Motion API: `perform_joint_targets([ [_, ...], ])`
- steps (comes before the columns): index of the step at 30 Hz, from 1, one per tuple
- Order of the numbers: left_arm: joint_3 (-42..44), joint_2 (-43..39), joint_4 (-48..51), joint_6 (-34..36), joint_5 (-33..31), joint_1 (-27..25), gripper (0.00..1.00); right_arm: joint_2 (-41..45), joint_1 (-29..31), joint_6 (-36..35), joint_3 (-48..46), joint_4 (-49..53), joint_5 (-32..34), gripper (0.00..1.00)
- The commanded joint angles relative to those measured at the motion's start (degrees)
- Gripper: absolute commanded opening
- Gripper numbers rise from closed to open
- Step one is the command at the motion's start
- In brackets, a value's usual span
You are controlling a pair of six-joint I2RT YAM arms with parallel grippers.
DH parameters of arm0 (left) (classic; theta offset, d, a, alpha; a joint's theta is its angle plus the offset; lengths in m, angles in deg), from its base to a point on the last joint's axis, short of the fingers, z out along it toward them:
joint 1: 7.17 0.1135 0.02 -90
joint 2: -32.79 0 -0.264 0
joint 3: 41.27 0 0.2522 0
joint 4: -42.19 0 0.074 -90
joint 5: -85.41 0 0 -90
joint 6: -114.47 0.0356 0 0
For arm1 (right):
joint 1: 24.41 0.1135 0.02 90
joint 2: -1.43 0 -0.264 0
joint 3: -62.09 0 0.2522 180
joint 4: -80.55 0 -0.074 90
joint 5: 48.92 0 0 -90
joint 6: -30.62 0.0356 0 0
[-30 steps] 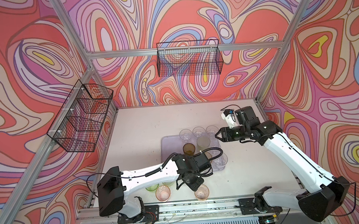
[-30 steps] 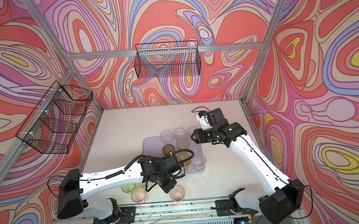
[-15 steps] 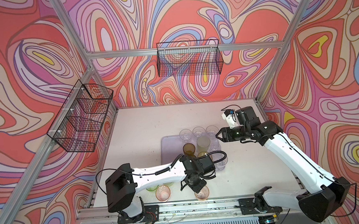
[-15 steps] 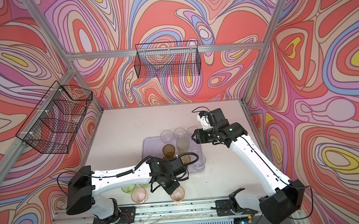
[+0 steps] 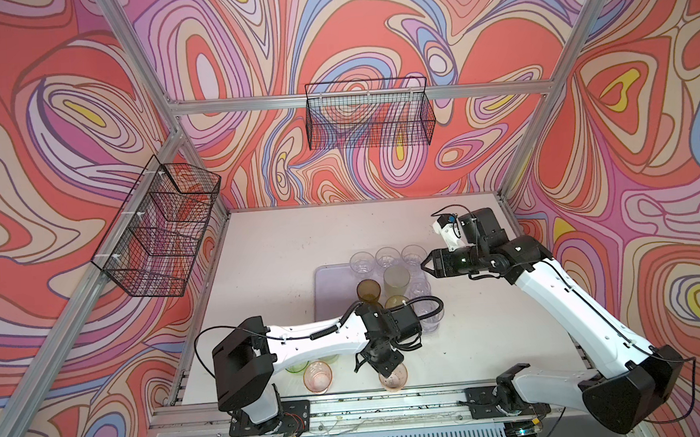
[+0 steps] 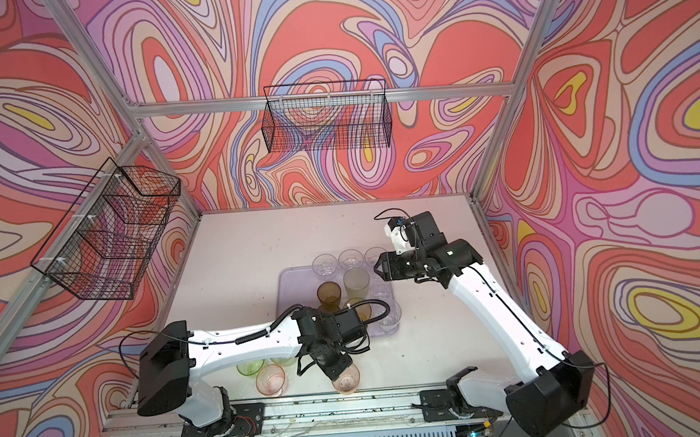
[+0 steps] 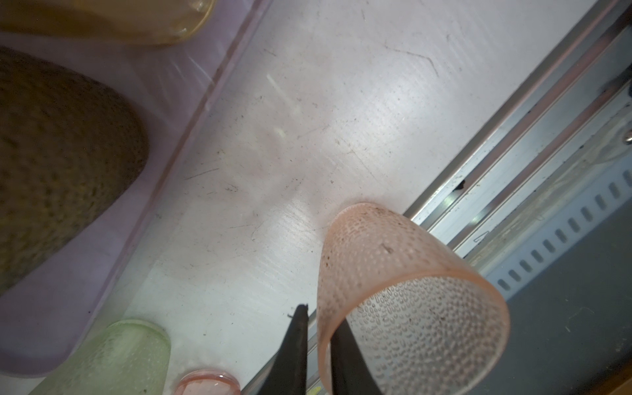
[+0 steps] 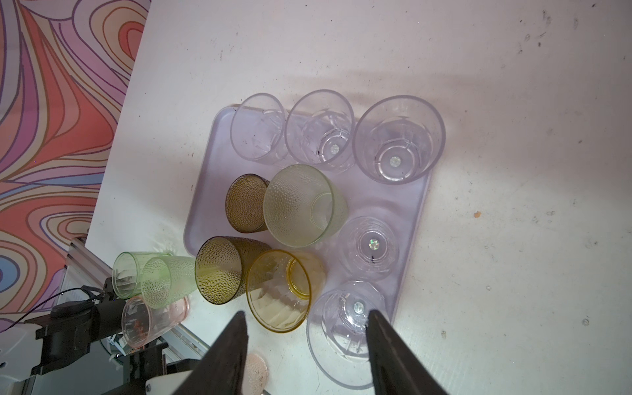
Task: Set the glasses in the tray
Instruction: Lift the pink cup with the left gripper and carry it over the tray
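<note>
White table (image 5: 279,249): left wrist view alone shows left fingers (image 7: 297,352) pinching pink glass (image 7: 393,260); right fingers (image 8: 229,352) spread.

The scuffed white table (image 5: 275,249) bore the lilac tray (image 5: 331,295). By the tray's near-left corner sat a green tumbler (image 8: 124,273) and a pale green tumbler (image 8: 164,280); beyond its near edge, a pink tumbler (image 5: 317,376) and a second pink tumbler (image 5: 393,381).

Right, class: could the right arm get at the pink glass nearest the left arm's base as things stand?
Probably not: the left arm lies across the table between the right end effector, open near the tray, and that pink glass.
</note>
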Motion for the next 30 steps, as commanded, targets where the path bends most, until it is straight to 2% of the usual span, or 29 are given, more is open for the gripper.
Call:
perform_joint_targets([
  [1, -1.6, 0.1, 1.1, 0.2, -0.8, -0.4, 0.14, 1.0, -0.2, 0.1, 0.5, -0.1, 0.4, 0.57],
  [4, -2.1, 0.1, 2.0, 0.3, -1.1, -0.5, 0.11, 1.0, -0.1, 0.1, 0.3, -0.1, 0.3, 0.57],
  [9, -3.5, -0.6, 4.1, 0.0, -1.2, -0.5, 0.0, 1.0, -0.2, 0.2, 0.2, -0.3, 0.3, 0.57],
  [24, -12.8, -3.0, 16.4, 2.0, -2.6, -0.3, 0.0, 0.7, -0.2, 0.1, 0.3, -0.6, 0.3, 0.57],
  [30, -14.6, -5.1, 20.0, 1.7, -2.2, 3.1, 0.0, 0.7, -0.1, 0.0, 0.3, -0.7, 0.1, 0.57],
])
